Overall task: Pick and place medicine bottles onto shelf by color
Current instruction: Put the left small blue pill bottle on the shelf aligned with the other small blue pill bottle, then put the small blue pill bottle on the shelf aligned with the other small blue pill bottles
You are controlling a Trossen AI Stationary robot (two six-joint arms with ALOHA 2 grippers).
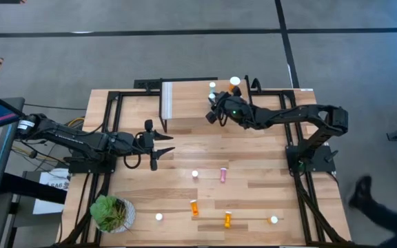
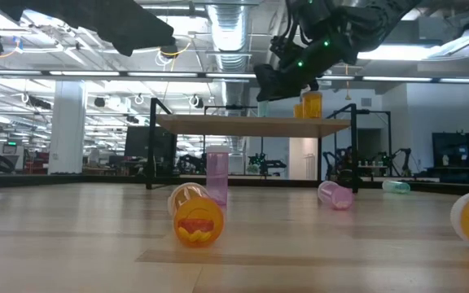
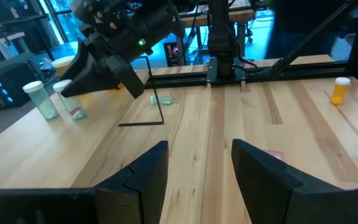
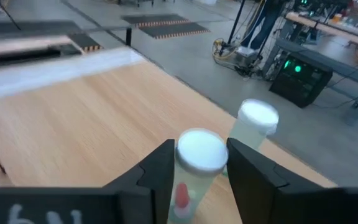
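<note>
- Your right gripper [image 4: 197,171] is over the shelf [image 1: 191,103], its two dark fingers standing on either side of a pale green bottle [image 4: 194,171] with a round white cap; whether the fingers actually press it, you cannot tell.
- A second pale green bottle [image 4: 253,127] stands upright just beside that one, nearer the shelf's edge, so there is little room on that side.
- The shelf is a smooth light wood plank on thin black legs with a white strip [image 1: 167,100] at one end; most of its top is bare.
- From table height you can see a wide orange bottle [image 2: 311,105] standing on the plank just behind the right gripper.
- Your left gripper [image 3: 199,177] hangs over the middle-left of the table [image 1: 267,172] with its fingers apart and nothing between them; bare wood lies ahead of it.
- On the tabletop below, a pink bottle [image 1: 222,175] lies on its side mid-table, and a white-capped one [image 1: 195,174] stands near it.
- Nearer the front edge, two small orange bottles [image 1: 194,207] lie well apart from the shelf, with more white caps to either side.
- A green potted plant [image 1: 112,213] sits at the front left corner, clear of both arms.
</note>
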